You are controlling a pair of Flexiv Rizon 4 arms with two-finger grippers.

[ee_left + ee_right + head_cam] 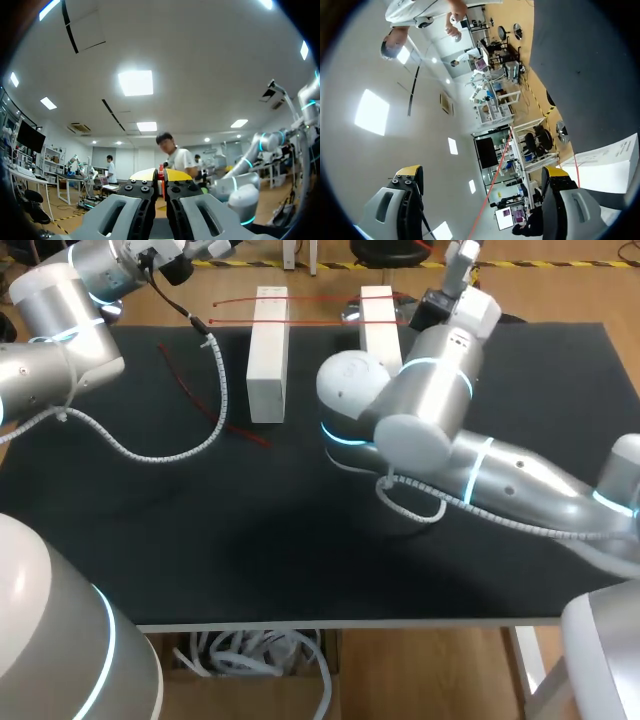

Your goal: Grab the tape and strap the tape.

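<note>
1. The left gripper (161, 174) points up, away from the table. Its yellow tips are pressed together on a red sliver (161, 171), the same colour as the tape.
2. The left arm (60, 330) comes in at the far left corner, with its wrist high by the table's far edge.
3. The right gripper (482, 171) has its fingers spread wide. A red tape (490, 192) runs through the gap and touches neither finger.
4. The right arm (430, 410) bends its elbow over the middle of the table (250, 540), and its wrist is past the right block (378, 325).
5. A far tape (310, 300) and a near tape (310, 322) stretch taut, side by side, across the tops of the left block (268, 355) and the right block.
6. A red strip (200, 395) lies slack on the table left of the left block.
</note>
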